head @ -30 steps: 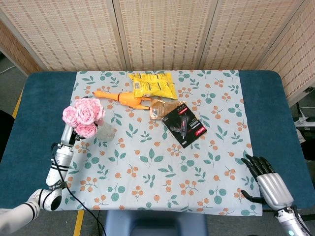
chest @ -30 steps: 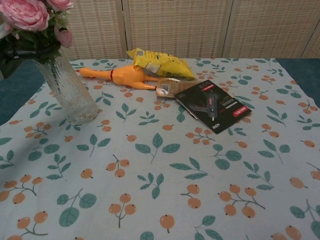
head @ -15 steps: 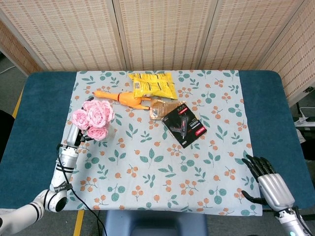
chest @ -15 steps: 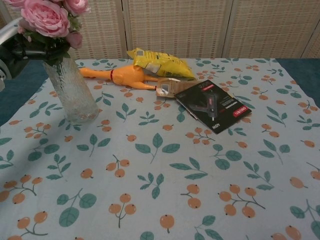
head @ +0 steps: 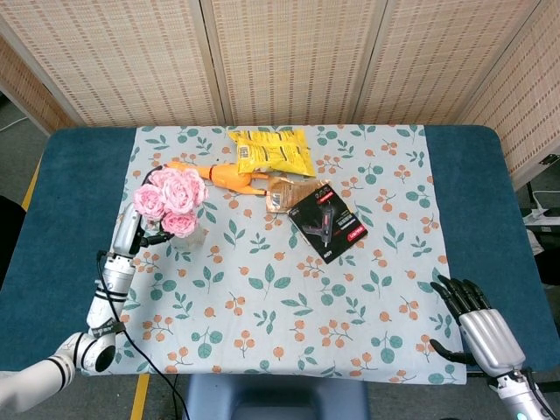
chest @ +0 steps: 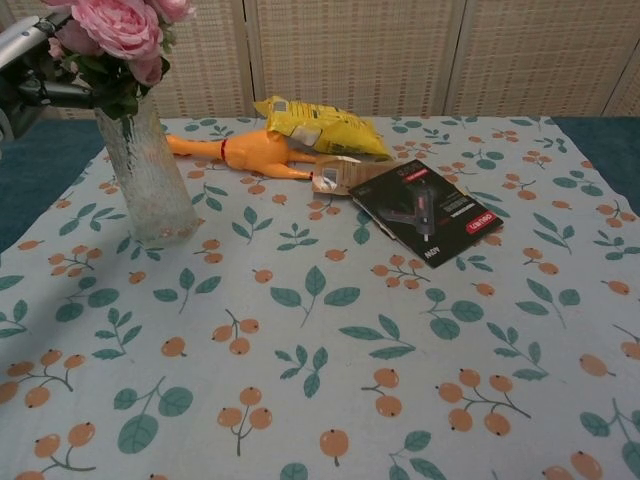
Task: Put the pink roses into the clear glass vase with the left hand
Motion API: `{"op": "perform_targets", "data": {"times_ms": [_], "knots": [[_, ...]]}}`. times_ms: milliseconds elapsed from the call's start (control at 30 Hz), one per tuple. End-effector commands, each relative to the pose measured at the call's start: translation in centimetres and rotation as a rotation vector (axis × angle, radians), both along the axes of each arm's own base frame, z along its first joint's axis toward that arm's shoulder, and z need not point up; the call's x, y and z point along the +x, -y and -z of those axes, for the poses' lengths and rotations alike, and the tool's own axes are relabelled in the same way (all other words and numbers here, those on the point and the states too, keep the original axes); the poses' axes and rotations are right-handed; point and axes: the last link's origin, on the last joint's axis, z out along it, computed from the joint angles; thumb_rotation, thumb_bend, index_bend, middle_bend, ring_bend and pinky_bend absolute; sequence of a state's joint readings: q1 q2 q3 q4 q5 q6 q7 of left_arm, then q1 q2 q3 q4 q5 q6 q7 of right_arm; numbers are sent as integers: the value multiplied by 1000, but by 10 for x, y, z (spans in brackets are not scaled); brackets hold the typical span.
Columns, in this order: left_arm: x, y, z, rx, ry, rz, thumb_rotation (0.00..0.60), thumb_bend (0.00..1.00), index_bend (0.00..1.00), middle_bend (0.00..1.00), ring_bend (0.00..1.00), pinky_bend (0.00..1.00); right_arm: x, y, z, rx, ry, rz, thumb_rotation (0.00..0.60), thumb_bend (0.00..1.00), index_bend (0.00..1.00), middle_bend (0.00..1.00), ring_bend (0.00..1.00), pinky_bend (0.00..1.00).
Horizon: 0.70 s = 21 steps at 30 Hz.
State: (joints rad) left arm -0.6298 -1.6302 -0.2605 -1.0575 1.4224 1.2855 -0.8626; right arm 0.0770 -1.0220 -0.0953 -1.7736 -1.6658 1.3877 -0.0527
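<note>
The pink roses stand upright over the clear glass vase, stems down inside its mouth. The vase sits at the left of the floral cloth. My left hand is just left of the bouquet, and its dark fingers are open around the stems right above the vase rim. My right hand rests open at the cloth's near right corner, fingers spread, holding nothing. It is out of the chest view.
Behind the vase lies an orange rubber chicken, with a yellow snack bag beyond it. A small brown packet and a black tool package lie mid-table. A woven screen stands at the back.
My left hand brought the roses and the left-leaning vase more upright, to the right, with the stems already in its mouth, and opened. The right hand stayed still.
</note>
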Motion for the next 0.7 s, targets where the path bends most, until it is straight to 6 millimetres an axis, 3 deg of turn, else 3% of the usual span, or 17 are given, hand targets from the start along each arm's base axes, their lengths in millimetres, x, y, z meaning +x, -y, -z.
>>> {"op": "perform_targets", "data": {"times_ms": [33, 400, 567, 633, 700], "knots": [[-11, 9, -4, -13, -53, -7, 600, 330, 0, 0, 0, 21, 0, 0, 0, 0, 0, 0, 483, 186, 0, 0, 0, 0], [-50, 53, -23, -43, -186, -38, 600, 322, 0, 0, 0, 15, 2, -2, 3, 18, -1, -12, 481, 186, 0, 0, 0, 0], [-101, 104, -41, -14, -470, -89, 600, 309, 0, 0, 0, 16, 1, -4, -1, 9, -10, -13, 483, 186, 0, 0, 0, 0], [-102, 107, -41, -10, -478, -89, 600, 310, 0, 0, 0, 16, 1, -5, -1, 9, -10, -13, 482, 186, 0, 0, 0, 0], [-114, 125, -46, 9, -568, -104, 600, 319, 0, 0, 0, 17, 0, -5, 0, 10, -17, -11, 483, 186, 0, 0, 0, 0]]}}
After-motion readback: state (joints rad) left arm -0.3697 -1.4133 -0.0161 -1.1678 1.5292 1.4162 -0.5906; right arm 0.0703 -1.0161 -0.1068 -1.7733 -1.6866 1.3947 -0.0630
